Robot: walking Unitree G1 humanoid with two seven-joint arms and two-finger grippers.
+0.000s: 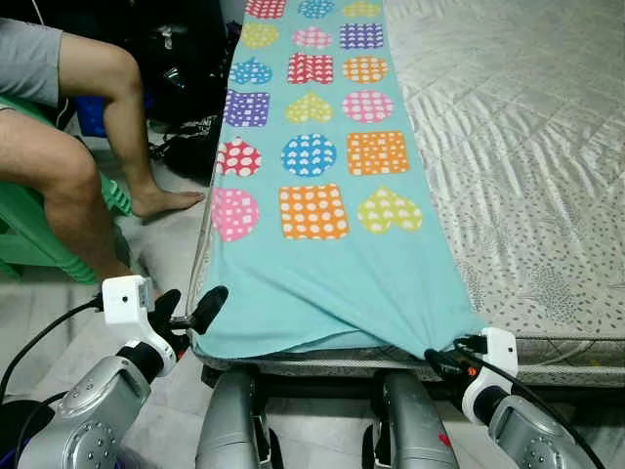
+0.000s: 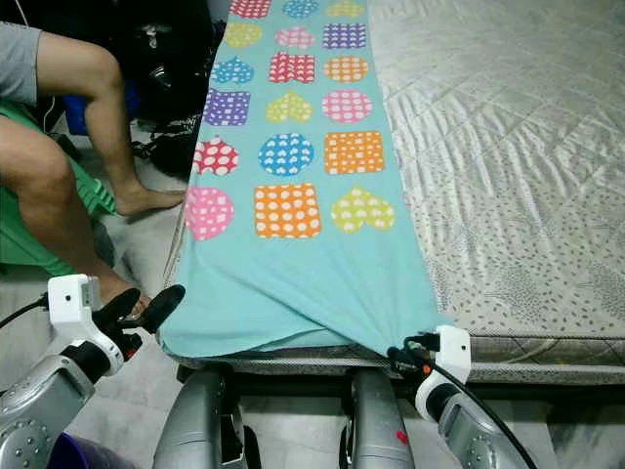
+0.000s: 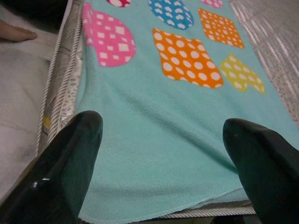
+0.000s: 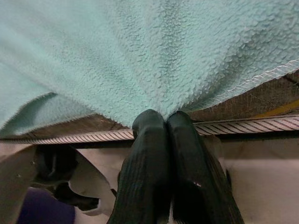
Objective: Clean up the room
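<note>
On the mattress [image 1: 527,147] your teal blanket [image 1: 322,264] lies lengthwise, long axis running away from you, right gripper [image 1: 437,360] pinching its near corner, left gripper [image 1: 188,309] spread wide, empty, beside the other near corner.

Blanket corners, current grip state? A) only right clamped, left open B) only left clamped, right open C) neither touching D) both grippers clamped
A: the right gripper has its fingers pinched shut on the teal blanket at its near corner, while the left gripper is spread open at the other near corner.
</note>
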